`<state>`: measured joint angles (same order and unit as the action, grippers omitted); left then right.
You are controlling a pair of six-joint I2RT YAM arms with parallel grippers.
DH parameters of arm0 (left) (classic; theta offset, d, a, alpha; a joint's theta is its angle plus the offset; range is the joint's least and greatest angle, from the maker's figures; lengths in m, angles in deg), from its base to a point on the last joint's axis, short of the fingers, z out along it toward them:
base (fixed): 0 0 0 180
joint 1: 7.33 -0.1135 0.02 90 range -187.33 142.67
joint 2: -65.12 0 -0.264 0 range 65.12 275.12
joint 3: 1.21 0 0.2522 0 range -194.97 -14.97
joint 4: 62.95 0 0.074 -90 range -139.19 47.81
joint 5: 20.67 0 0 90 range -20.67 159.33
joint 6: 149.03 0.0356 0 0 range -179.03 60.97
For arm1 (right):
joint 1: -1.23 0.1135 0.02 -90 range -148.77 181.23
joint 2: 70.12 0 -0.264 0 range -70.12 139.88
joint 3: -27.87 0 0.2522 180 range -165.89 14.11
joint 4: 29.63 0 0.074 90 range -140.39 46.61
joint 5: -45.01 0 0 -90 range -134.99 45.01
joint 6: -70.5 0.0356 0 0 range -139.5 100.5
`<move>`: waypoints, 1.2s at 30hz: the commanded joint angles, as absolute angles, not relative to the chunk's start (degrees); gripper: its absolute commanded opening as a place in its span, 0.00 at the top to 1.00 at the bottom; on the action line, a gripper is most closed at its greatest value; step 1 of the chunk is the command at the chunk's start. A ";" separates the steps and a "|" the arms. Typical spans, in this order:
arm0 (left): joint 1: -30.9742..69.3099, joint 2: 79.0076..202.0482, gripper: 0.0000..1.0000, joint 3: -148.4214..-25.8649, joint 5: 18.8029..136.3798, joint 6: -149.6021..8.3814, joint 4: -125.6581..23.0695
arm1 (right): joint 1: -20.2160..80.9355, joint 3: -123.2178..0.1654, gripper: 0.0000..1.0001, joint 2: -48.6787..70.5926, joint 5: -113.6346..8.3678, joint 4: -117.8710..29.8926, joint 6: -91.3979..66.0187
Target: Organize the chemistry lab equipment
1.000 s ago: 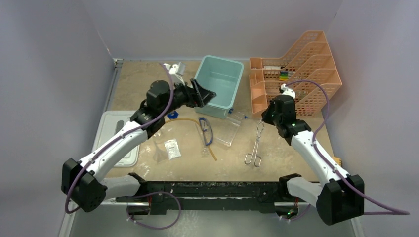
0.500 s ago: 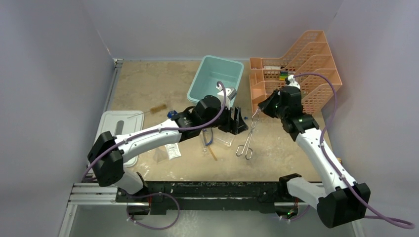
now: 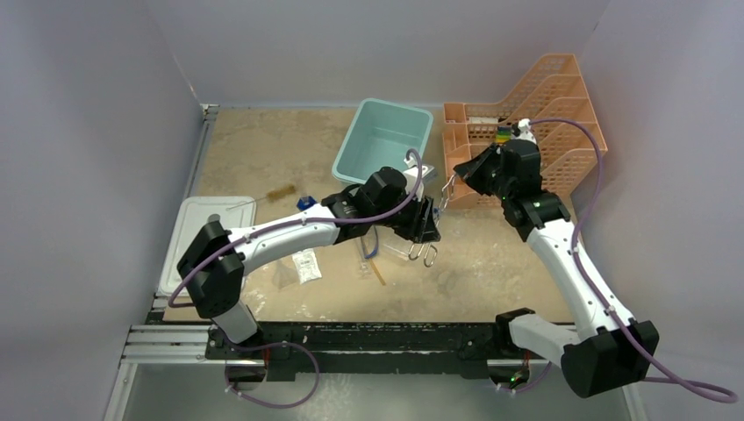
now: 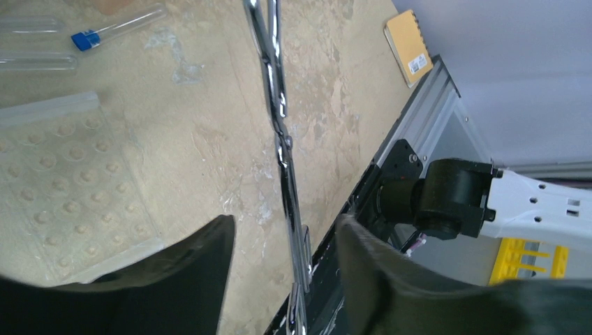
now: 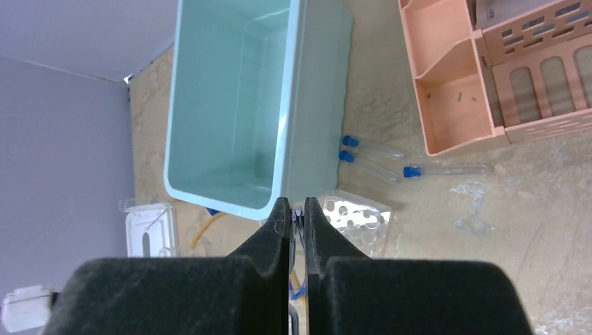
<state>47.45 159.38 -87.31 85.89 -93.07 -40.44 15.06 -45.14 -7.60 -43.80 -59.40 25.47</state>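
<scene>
The right tool (image 5: 297, 209) is pressed together on one end of the metal tongs (image 4: 281, 132) — in the right wrist view the metal shows only as a thin sliver between its two black fingers. The tongs hang slantwise from it, ring handles lowest. Whether the rings touch anything below cannot be told.

The left tool (image 4: 285, 230) is spread wide, and the shaft of the tongs runs straight through the gap. In the left wrist view it touches neither finger. Beneath this tool, to one side of the shaft, lies the clear rack (image 4: 63, 160) with its dimpled face up, and past the rack a blue-capped tube (image 4: 119, 26) lies on the counter (image 3: 263, 149). On the other side of the shaft, well apart near the counter's edge, is a small yellow notebook (image 4: 408, 45).

Seen from the right tool, the rack sits just ahead of the fingertips. Beyond it three blue-capped tubes lie side by side between a teal bin (image 5: 237, 105) and the orange mesh tray (image 5: 454, 105). The bin is ahead and to the left of the fingers, the tray ahead and to the right.

Behind the left tool, partly under its forearm, are the blue-framed goggles (image 3: 367, 246) and the amber rubber tube (image 3: 378, 273). Farther back along that arm lie a small plastic packet (image 3: 305, 266) and — well apart — the thin brush (image 3: 268, 195).
</scene>
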 commanded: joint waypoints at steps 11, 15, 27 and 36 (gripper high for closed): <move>43.60 158.37 1.00 -94.39 88.56 -89.80 -40.54 | 13.69 -48.65 0.56 -6.37 -49.39 -52.65 26.98; 38.35 158.09 1.00 -98.46 90.50 -88.61 -37.16 | 12.97 -51.02 0.23 -6.60 -48.07 -52.66 24.55; 27.65 174.10 1.00 -128.89 76.11 -76.53 -8.07 | 11.83 -56.18 0.21 0.68 -45.31 -56.00 16.68; 24.82 192.13 1.00 -143.22 67.21 -76.62 -1.05 | 11.12 -56.73 0.23 7.86 -45.31 -56.42 15.30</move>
